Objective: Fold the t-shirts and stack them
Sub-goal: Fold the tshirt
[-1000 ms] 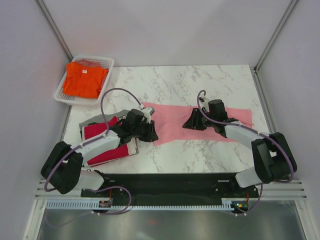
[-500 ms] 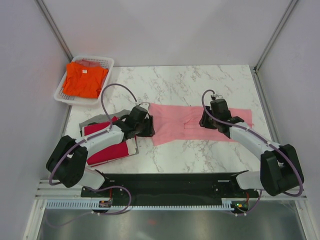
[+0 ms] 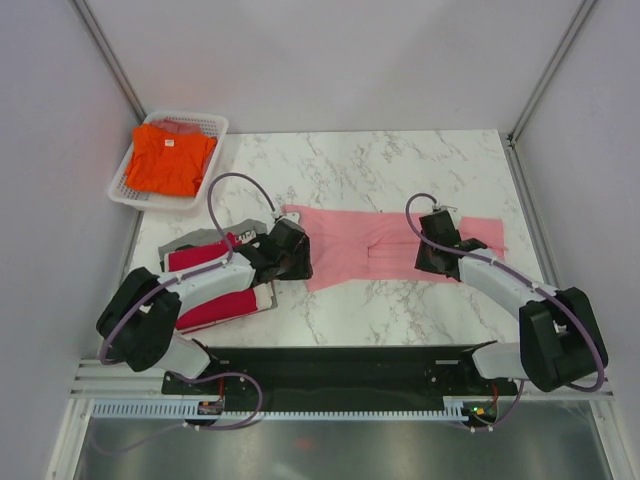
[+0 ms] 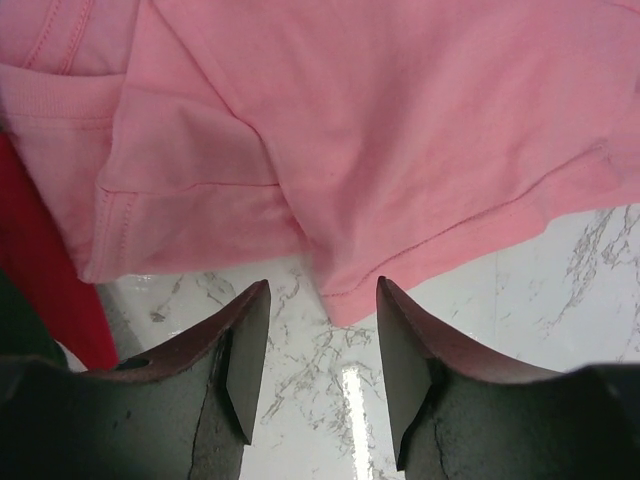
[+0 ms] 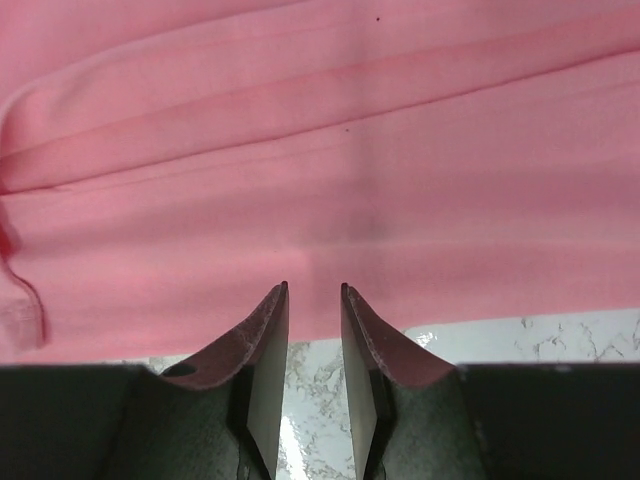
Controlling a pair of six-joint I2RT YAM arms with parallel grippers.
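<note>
Pink t-shirt flat, crimson t-shirt beside

Seen from above, the left gripper covers the left end of the pink t-shirt. The right gripper covers a patch near its right end. Both sets of jaws are hidden beneath the gripper bodies in that view.

Left of the pink t-shirt, the left arm crosses the red t-shirt and the grey t-shirt, hiding part of each. Further left and behind it, in the basket, the orange t-shirt buries a cloth that shows too little to name.

In both wrist views the pink t-shirt runs off the top and side edges. In the left wrist view, the red t-shirt is cut off by the left edge.
</note>
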